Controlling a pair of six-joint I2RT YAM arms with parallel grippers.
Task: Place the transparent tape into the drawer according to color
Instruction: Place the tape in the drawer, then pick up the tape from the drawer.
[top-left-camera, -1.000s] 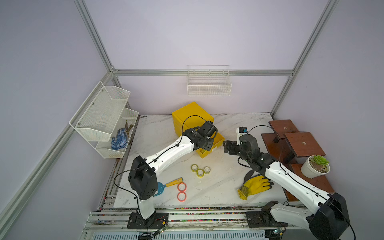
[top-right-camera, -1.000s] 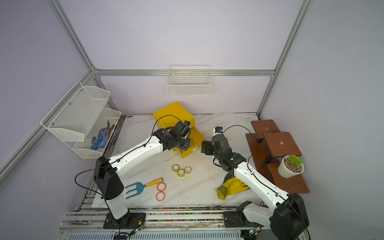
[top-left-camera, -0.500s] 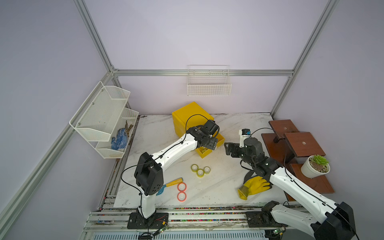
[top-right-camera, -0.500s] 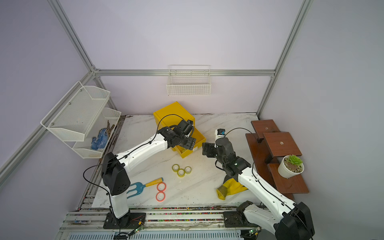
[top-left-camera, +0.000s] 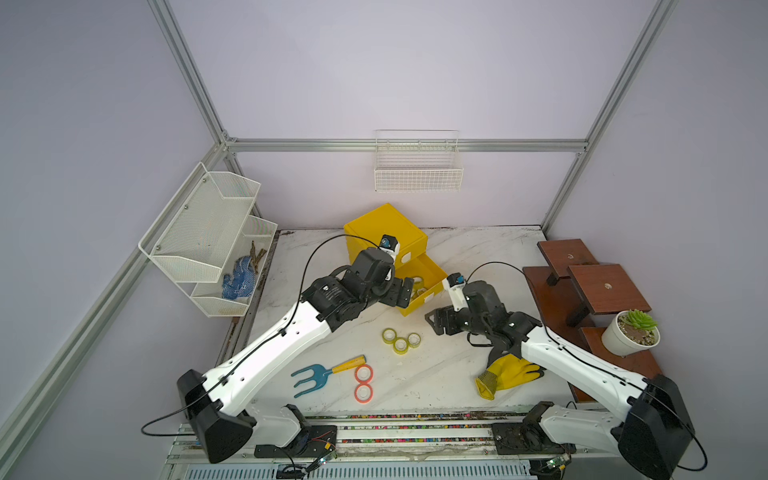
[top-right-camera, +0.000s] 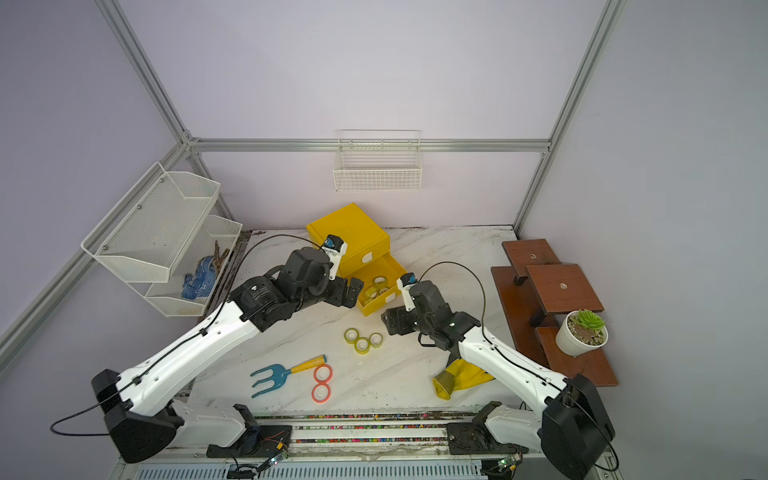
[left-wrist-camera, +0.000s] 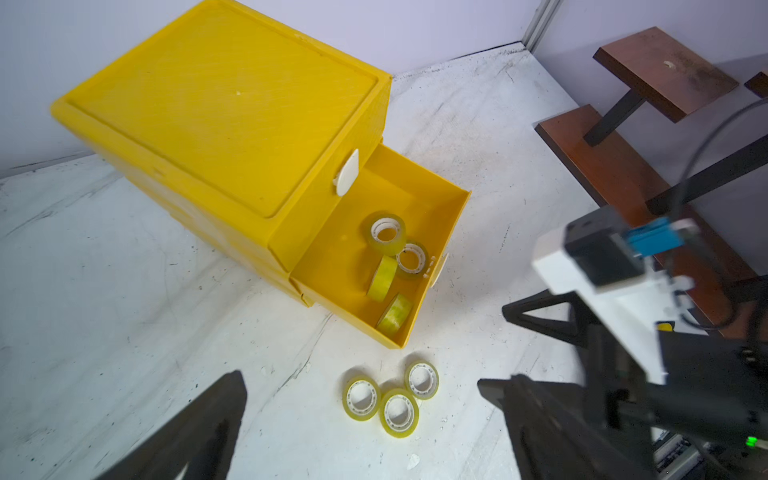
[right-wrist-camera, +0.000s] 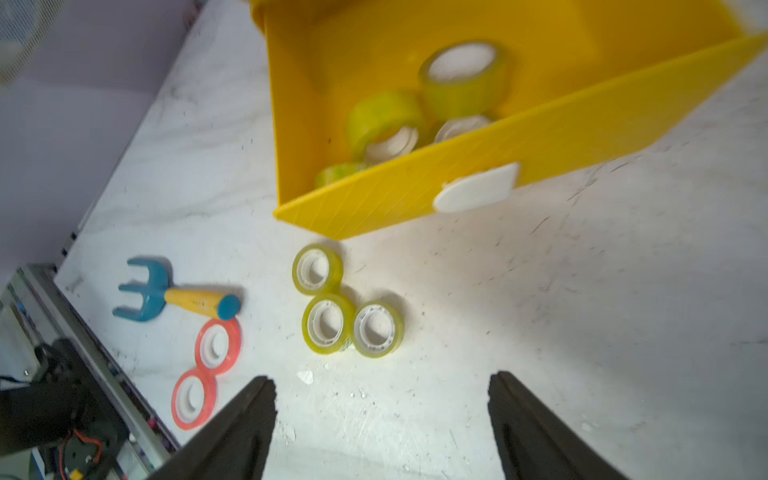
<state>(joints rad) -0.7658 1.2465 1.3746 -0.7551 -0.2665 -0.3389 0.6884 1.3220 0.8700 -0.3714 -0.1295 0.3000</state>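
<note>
Left gripper (top-left-camera: 408, 291) and right gripper (top-left-camera: 432, 323) both gape empty; the drawer (right-wrist-camera: 415, 189) front half hides its yellow-green rolls (right-wrist-camera: 384, 118)

left claw (left-wrist-camera: 359, 376) and right claw (right-wrist-camera: 381, 376) spread apart.

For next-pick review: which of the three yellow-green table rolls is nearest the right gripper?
The end roll facing the right gripper; the other two rolls lie beyond it.

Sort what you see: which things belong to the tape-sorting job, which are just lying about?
Job: three yellow-green tape rolls, two pink tape rings, open yellow drawer, rolls inside it.
Lying about: blue hand fork, yellow glove, potted plant, wooden steps.
</note>
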